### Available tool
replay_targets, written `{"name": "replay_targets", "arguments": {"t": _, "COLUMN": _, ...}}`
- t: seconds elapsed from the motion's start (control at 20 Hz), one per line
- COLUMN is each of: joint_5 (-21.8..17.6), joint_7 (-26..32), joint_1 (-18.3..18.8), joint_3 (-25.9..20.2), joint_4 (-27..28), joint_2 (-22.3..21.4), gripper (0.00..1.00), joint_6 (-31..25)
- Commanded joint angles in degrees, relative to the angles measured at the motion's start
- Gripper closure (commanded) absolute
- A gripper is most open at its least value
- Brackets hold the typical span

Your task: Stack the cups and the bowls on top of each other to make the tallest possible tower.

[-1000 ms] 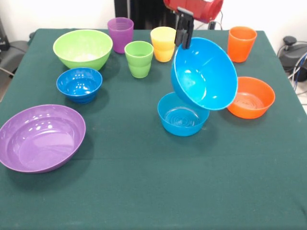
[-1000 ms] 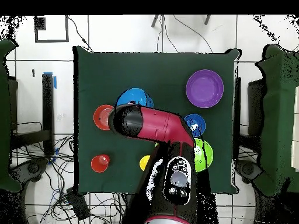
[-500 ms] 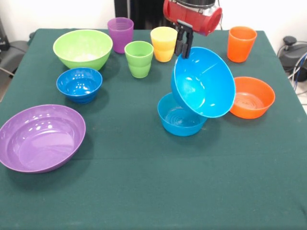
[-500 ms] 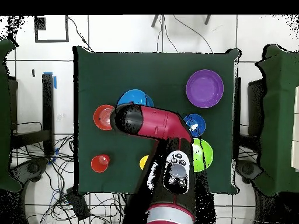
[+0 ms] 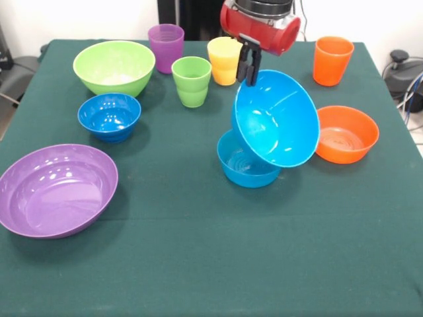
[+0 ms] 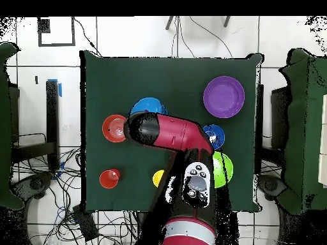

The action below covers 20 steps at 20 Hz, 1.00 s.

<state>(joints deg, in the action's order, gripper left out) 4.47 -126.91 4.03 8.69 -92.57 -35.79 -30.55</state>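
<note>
I see the large glossy light blue plastic bowl [image 5: 276, 119] tilted at frame centre, its top rim pinched in my black gripper [image 5: 248, 65]. Its lower edge overlaps the small light blue plastic bowl [image 5: 243, 165], just left of the small orange bowl [image 5: 346, 134].

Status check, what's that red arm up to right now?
Pincer shut on large light blue plastic bowl, tilted. Small light blue bowl right beneath. Orange bowl close beside.

We see open green table [image 5: 218, 257] along the near side; behind, the tilted large blue bowl [image 5: 277, 119] crowds the small blue bowl [image 5: 246, 163] and orange bowl [image 5: 347, 134].
</note>
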Motion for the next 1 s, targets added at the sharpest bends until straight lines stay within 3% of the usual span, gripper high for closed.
{"name": "replay_targets", "arguments": {"t": 0.05, "joint_5": -5.47, "joint_7": 4.04, "joint_1": 2.37, "joint_3": -7.01, "joint_4": 4.02, "joint_2": 2.89, "gripper": 1.00, "joint_6": 6.03}}
{"name": "replay_targets", "arguments": {"t": 1.0, "joint_5": -7.32, "joint_7": 3.03, "joint_1": 3.54, "joint_3": -9.43, "joint_4": 4.38, "joint_2": 3.05, "gripper": 1.00, "joint_6": 6.12}}
